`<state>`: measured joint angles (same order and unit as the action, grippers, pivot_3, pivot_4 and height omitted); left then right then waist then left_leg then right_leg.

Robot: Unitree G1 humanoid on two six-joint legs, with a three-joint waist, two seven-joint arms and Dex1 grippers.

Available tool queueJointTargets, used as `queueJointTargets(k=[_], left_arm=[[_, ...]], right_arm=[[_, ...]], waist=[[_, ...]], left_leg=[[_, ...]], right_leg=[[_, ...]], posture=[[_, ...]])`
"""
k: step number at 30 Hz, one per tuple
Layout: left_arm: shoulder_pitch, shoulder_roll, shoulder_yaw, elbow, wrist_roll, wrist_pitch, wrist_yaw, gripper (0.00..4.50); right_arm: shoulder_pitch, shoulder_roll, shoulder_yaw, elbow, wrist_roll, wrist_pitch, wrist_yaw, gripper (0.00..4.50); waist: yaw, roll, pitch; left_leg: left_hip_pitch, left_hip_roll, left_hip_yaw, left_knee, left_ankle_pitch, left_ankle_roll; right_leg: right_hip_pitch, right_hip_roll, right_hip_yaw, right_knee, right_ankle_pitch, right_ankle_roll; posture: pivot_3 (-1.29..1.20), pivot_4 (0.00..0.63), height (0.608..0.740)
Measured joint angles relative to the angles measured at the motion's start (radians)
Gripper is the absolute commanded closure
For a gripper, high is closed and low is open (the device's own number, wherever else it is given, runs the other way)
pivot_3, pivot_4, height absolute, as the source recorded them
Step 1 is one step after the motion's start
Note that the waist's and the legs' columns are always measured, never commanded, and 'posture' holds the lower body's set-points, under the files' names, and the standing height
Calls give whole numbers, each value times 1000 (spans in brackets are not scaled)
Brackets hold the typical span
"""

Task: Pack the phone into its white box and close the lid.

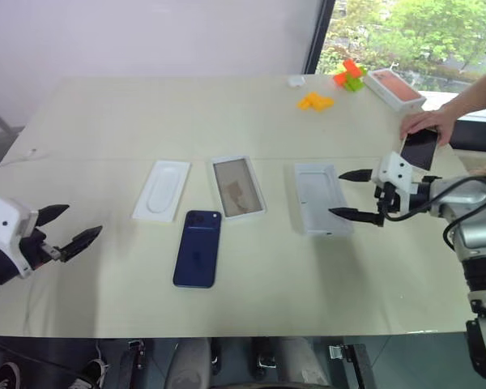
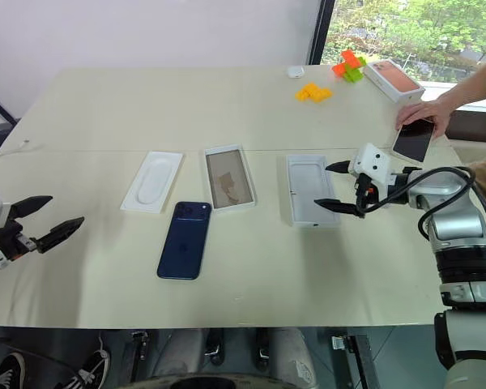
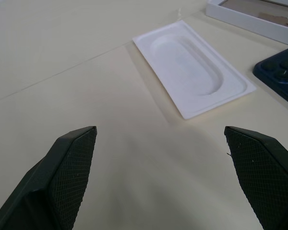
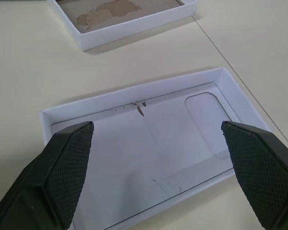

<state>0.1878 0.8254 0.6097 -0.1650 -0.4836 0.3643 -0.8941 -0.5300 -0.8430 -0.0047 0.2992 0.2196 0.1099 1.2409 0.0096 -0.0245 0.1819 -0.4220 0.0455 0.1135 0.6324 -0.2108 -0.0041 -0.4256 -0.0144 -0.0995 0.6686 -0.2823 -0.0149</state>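
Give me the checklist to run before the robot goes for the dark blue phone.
1. Left gripper open and empty: ok.
2. Right gripper open and empty: ok.
3. Phone lies flat, back up, with nothing on it and clear of the other things: ok.
4. White box open side up with nothing inside, only a brownish patch on its floor: ok.
5. Lid off the box, inner face up, under the right gripper: ok.
6. Space near the right arm free of people: not ok. A person's hand rests on a black-screened phone just beyond it.
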Motion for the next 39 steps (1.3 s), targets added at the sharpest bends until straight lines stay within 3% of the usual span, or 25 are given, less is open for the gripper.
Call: queueJointTargets(k=[23, 32, 39], left_arm=[[-60, -32, -7, -23, -23, 29, 66, 0], [-107, -48, -18, -61, -62, 130, 122, 0], [-236, -54, -74, -67, -95, 332, 270, 0]], right_arm=[[-40, 26, 25, 22, -22, -23, -10, 39], [-41, 56, 34, 15, -25, -24, -43, 39], [-76, 124, 58, -10, -70, -89, -109, 39]], waist=[[-2, 0, 0], [1, 0, 0], [-7, 0, 0]], left_leg=[[0, 0, 0, 0, 0, 0], [0, 0, 0, 1, 0, 0], [1, 0, 0, 0, 0, 0]], right_leg=[[0, 0, 0, 0, 0, 0], [1, 0, 0, 0, 1, -1], [1, 0, 0, 1, 0, 0]], posture=[[0, 150, 737], [0, 150, 737], [0, 150, 737]])
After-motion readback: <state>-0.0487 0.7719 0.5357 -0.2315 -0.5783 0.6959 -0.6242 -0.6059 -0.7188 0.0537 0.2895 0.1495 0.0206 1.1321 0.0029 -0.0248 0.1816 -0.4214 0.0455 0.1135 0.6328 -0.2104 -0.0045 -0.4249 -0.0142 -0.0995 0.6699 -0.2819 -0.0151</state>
